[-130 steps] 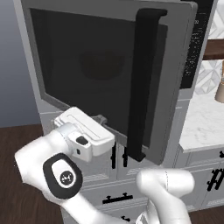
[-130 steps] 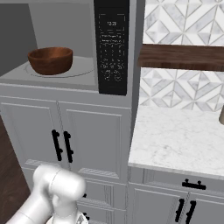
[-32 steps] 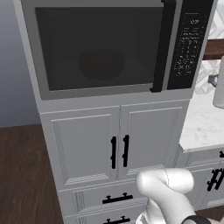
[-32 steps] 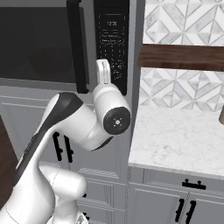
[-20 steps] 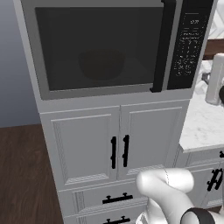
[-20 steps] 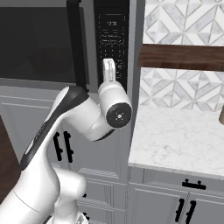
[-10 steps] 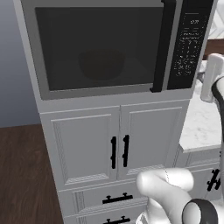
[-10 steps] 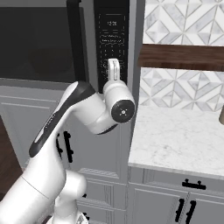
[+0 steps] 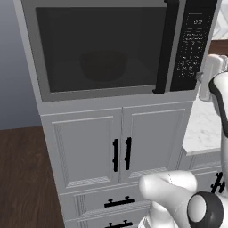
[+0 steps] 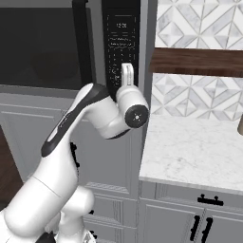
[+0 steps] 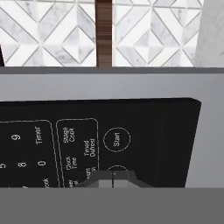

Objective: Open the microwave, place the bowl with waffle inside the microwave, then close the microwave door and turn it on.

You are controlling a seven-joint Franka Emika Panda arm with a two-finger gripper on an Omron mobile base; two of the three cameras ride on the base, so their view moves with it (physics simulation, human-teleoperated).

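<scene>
Microwave (image 9: 111, 49) fills the upper frame, door (image 9: 102, 46) closed, bowl (image 9: 103, 66) dim behind the glass. Clenched pincer (image 11: 113, 180) sits at the control panel (image 10: 121, 45); the Start button (image 11: 117, 139) lies just above its tip, at frame centre.

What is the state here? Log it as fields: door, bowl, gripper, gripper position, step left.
door: microwave door shut, handle beside the control panel
bowl: bowl dimly visible inside through the dark window
gripper: gripper shut, holding nothing
gripper position: at the control panel, tips just below the Start button
step left: turning the microwave on
</scene>
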